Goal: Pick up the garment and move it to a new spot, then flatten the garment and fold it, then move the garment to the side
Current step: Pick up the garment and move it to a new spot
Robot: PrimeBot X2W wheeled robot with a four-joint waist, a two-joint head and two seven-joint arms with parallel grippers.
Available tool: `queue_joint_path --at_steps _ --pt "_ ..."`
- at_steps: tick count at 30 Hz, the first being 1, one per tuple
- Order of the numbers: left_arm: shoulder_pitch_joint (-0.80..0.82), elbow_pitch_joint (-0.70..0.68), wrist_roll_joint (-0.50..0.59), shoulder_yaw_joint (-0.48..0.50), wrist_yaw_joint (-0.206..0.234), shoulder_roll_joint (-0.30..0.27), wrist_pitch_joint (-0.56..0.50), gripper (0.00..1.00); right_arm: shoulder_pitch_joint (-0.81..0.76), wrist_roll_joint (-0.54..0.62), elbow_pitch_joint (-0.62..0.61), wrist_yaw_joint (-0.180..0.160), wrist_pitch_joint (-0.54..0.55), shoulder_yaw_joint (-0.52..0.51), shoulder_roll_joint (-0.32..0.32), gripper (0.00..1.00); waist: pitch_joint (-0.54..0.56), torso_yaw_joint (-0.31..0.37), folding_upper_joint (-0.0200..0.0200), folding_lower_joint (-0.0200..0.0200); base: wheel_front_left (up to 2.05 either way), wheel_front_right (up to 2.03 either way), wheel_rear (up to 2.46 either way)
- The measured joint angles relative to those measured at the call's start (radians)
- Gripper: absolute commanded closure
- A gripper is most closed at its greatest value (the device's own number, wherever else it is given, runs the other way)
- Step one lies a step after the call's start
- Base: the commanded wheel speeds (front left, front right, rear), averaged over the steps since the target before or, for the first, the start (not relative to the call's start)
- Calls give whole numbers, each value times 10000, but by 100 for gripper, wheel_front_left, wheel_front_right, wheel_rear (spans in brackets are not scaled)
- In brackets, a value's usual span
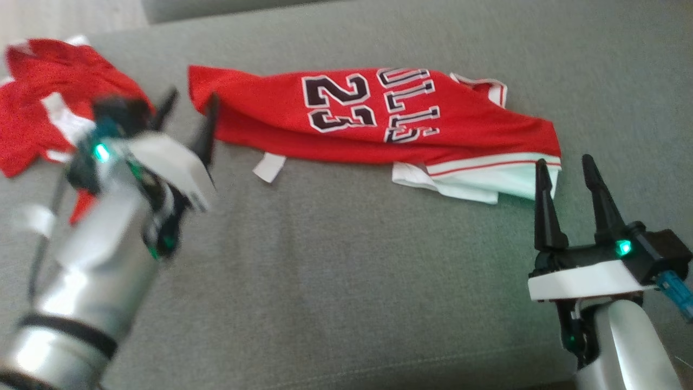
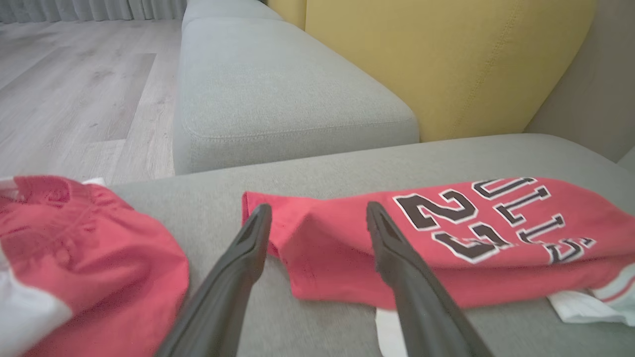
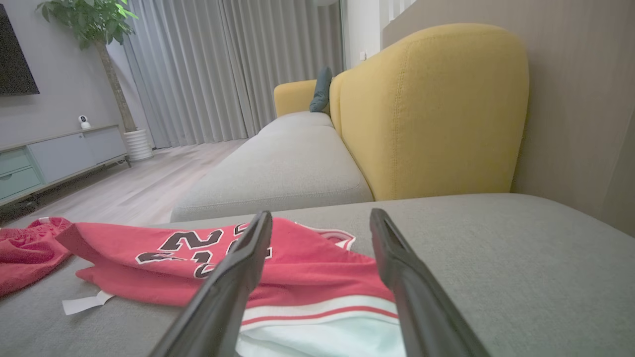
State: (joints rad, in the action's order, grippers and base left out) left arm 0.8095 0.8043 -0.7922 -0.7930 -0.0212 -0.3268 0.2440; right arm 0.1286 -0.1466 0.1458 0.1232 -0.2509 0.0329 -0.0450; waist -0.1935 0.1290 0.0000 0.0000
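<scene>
1. Lower left of the head view: left gripper (image 1: 193, 96), badly blurred, outline hard to make out, forearm cut off by the bottom edge. Fingers spread wide with nothing held, tips at the left end of the jersey (image 1: 379, 116). Cannot tell whether touching the cloth.
2. Lower right: right gripper (image 1: 563, 161), sharp, fingers parted wide and empty. Left tip overlaps the white-trimmed hem in this view; contact unclear.
3. Upper middle: jersey lying on the gray sofa seat (image 1: 335, 271), stretched left to right as a long uneven band, doubled over on itself. Red, with a black-and-white "23" and lettering turned sideways, the letters partly lost in a crease and hard to read. White cloth with a red stripe sticking out at the lower right end; a white-edged opening at the upper right. Small white label (image 1: 269, 167) poking out below the lower edge, left of centre.
4. Upper left: second red garment (image 1: 32, 103), crumpled, with white patches, cut by the frame edge and partly hidden behind the left gripper, apart from the jersey.
5. Bare gray cushion across the whole lower half and to the right of the jersey.
6. Farthest, in the left wrist view: neighbouring seat (image 2: 278, 94) at upper centre, pale wood floor (image 2: 74, 89) at upper left, yellow backrest (image 2: 446, 64) at upper right.
</scene>
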Motion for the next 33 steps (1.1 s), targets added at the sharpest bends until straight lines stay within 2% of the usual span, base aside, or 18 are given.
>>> queue_joint_path --at_steps 3,11,17,24,33 --pt "-1063 -754 198 165 401 151 42 0 -100 61 42 0 0 -115 -2 0 383 -205 0 0 0 0 0" --pt "-4267 -3639 1290 1438 1590 364 54 0 -774 148 282 0 0 -213 0 0 1372 -784 0 0 0 0 0" --pt "-6430 -5039 2128 2533 2054 759 54 0 -1157 148 341 0 0 -213 0 0 1913 -1081 0 0 0 0 0" --pt "-7735 -6071 3147 3561 2115 1216 54 0 -1508 92 357 0 0 -215 4 0 2144 -1165 0 0 0 0 0" --pt "-8136 -6153 3889 4249 1707 1651 54 0 -1634 42 662 0 0 -228 4 0 2202 -1194 0 0 0 0 0"
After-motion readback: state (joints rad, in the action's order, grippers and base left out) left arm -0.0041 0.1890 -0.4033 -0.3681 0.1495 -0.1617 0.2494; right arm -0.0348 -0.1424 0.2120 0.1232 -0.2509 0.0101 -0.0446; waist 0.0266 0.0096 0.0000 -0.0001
